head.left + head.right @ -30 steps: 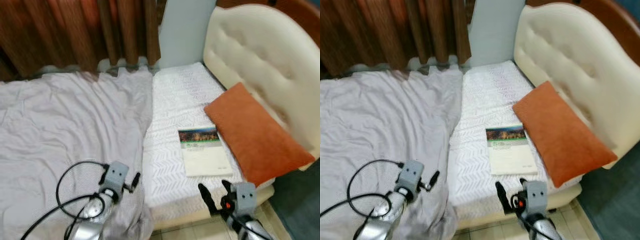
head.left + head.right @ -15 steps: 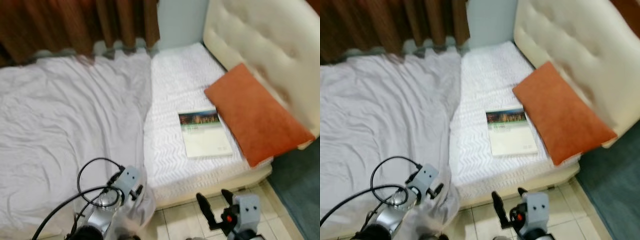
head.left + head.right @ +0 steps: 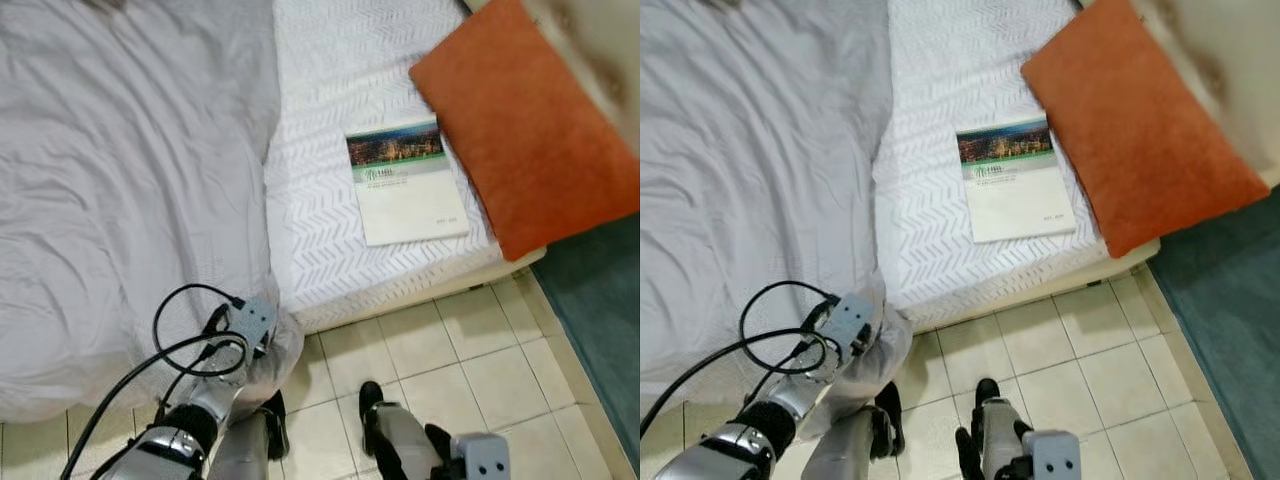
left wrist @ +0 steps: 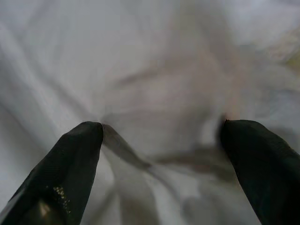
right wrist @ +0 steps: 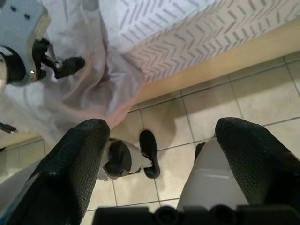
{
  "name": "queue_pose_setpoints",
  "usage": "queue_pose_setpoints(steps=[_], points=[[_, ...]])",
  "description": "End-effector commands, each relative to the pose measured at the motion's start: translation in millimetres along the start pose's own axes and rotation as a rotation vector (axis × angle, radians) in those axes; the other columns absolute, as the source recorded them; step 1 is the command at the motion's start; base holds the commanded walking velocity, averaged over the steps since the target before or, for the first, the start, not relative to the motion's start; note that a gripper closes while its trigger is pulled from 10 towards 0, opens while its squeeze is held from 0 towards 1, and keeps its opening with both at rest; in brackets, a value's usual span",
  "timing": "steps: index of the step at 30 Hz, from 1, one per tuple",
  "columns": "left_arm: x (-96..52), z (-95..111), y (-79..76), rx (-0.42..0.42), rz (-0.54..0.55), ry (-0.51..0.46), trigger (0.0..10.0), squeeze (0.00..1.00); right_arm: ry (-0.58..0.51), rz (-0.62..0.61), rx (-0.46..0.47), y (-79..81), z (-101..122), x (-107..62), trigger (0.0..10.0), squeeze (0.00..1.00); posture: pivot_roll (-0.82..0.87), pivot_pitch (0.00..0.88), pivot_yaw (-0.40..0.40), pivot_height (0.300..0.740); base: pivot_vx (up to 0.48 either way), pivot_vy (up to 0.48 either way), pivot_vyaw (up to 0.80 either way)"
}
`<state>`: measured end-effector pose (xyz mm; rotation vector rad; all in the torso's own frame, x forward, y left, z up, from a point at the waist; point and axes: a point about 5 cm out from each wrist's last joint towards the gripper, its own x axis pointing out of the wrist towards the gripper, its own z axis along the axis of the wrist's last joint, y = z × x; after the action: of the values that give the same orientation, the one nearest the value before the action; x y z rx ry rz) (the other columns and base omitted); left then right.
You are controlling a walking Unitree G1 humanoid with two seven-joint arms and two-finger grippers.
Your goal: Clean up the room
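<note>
A crumpled grey sheet [image 3: 120, 150] covers the left of the bed and hangs over its near edge. On the white patterned mattress cover [image 3: 330, 230] lies a book [image 3: 405, 182] beside an orange pillow [image 3: 530, 120]. My left gripper [image 4: 159, 136] is low at the hanging sheet edge, open, with grey cloth right in front of its fingers [image 4: 75, 159]; its wrist block [image 3: 250, 320] rests against the sheet. My right gripper [image 5: 157, 136] is open and points down over the tiled floor, holding nothing.
The beige tiled floor [image 3: 470, 350] runs along the bed's wooden edge [image 5: 225, 61]. A teal rug [image 3: 600, 300] lies at the right. My own feet [image 3: 275, 425] stand on the tiles close to the bed. A black cable [image 3: 185, 340] loops around my left arm.
The view has tilted down and back from the bed, so floor and my feet show. Both arms have dropped; the left gripper went from the bed top to the hanging sheet edge.
</note>
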<state>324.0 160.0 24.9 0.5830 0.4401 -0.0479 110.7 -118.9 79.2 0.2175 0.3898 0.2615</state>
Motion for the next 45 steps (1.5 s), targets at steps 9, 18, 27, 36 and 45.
queue_pose_setpoints(steps=[9,18,27,36,45], points=[[-2.9,-25.3,3.9,-0.291,0.0,0.137,10.0,0.0,0.109,0.117,0.072,26.6,-10.5,-33.8,10.0,0.0,-0.34,0.631,-0.02,0.74,0.0,0.0,0.0],[-3.4,-17.2,-15.9,-0.409,-0.144,0.147,10.0,0.0,0.145,0.219,0.085,44.3,-11.5,-39.6,10.0,0.0,-0.35,0.641,-0.03,0.74,0.0,0.0,0.0],[-3.3,-20.7,-13.7,-0.353,-0.148,0.18,0.0,0.0,0.176,0.21,0.096,48.3,-15.5,-46.6,10.0,0.0,-0.36,0.652,-0.025,0.74,0.0,0.0,0.0],[-4.1,3.3,-38.1,-0.129,-0.286,0.068,0.0,0.0,0.182,0.197,0.094,46.8,-19.7,-42.8,10.0,0.0,-0.32,0.642,0.002,0.74,0.0,0.0,0.0],[-18.6,37.2,-92.0,-0.103,-0.538,-0.056,0.0,0.0,0.195,0.18,0.081,41.7,-24.5,-42.0,10.0,0.0,-0.3,0.633,0.02,0.74,0.0,0.0,0.0]])
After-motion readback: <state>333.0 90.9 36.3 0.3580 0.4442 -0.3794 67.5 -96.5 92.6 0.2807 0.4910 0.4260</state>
